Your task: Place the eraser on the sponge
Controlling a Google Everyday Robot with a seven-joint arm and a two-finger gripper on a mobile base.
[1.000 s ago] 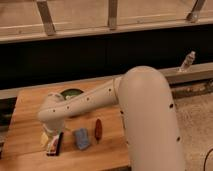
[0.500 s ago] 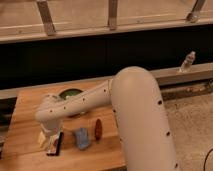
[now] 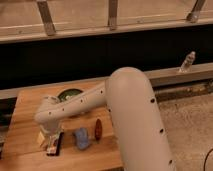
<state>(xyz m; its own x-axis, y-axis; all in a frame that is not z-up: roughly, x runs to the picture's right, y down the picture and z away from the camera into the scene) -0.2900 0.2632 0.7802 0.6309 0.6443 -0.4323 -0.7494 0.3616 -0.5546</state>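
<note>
Pincer (image 3: 48, 134) low over the long flat eraser with white-and-orange top and black sides (image 3: 55, 144). I cannot tell whether the pincer is released or clenched. Eraser lies flat on the light wooden table (image 3: 25, 117).

Just right of the pincer: small light-blue soft sponge (image 3: 81, 138), apart from the eraser. Further right: dark red oblong object (image 3: 98, 128). Behind the pincer: green round plate (image 3: 69, 93).
</note>
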